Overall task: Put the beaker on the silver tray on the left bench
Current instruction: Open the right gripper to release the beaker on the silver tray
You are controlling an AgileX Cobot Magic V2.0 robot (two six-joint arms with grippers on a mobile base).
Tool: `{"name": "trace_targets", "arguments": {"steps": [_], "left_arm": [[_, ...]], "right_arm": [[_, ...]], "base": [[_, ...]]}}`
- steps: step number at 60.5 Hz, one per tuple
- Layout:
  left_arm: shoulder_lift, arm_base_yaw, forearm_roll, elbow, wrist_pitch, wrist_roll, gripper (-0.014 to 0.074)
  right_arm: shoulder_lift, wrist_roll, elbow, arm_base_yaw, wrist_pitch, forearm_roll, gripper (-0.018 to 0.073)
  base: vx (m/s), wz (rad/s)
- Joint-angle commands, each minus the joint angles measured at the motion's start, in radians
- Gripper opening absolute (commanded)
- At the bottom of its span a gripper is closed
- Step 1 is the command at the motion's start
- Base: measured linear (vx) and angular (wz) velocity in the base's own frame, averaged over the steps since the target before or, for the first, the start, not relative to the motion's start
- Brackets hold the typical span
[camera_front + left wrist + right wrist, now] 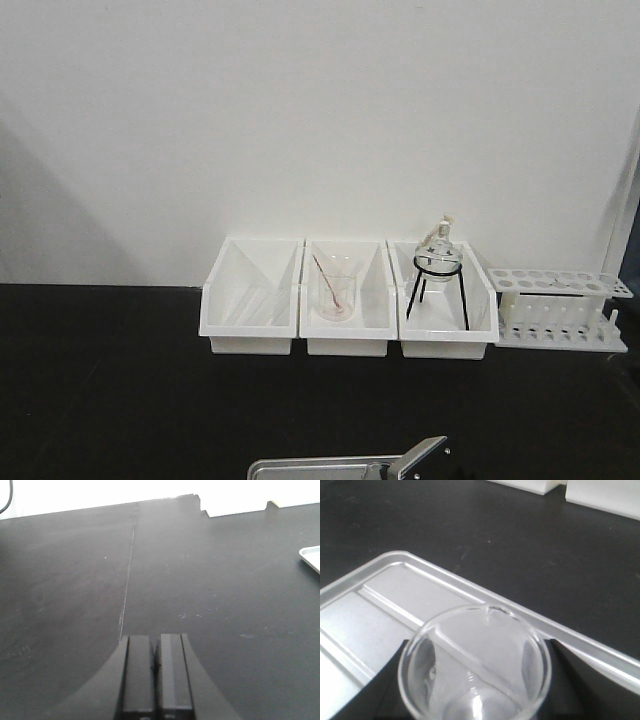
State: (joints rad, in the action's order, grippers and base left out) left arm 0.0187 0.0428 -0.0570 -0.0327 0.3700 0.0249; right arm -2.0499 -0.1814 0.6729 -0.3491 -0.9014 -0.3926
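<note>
The left tool (pixel 155 667) hangs over the bare matt black surface (pixel 75 580) with its two dark pads pressed together and nothing between them; only a corner of the flat shiny grey metal tray (pixel 311 557) shows well off to its right. The right tool (pixel 475 700) is clamped on the small clear colourless glass beaker (pixel 475 665), its dark fingers (pixel 572 680) bearing on opposite sides of the wall below the round rim, with the beaker held over the near part of the tray. Treat the beaker as light, rigid, smooth and breakable: the thin wall will likely slip under a loose hold and crack under a hard one, so grip across the mid-wall, clear of the pouring lip. The beaker's base is cut off, so whether it touches the tray floor cannot be determined. In the front view only the tray's far rim and part of the right tool show.
</note>
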Motion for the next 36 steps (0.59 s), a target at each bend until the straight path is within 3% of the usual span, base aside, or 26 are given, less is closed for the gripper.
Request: {"name": "trace_targets", "arguments": {"steps": [1,15,24,36], "left_arm": [[0.007,0.008,0.003,-0.020,-0.075,-0.002,0.0001],[0.007,0.008,0.003,-0.020,-0.075,-0.002,0.0001],[0.007,0.008,0.003,-0.020,-0.075,-0.002,0.0001],[0.007,0.008,0.003,-0.020,-0.075,-0.002,0.0001]], "right_arm": [[0.041,0.013,0.020,0.007,-0.065,0.002,0.0195],[0.041,0.013,0.020,0.007,-0.060,-0.011,0.0494],[0.045,0.013,0.020,0.007,-0.060,-0.007,0.0640],[0.105,0.005,0.020,0.007,-0.060,-0.003,0.0684]], "base": [[0.00,0.00],[0.00,0.00],[0.00,0.00],[0.00,0.00]]}}
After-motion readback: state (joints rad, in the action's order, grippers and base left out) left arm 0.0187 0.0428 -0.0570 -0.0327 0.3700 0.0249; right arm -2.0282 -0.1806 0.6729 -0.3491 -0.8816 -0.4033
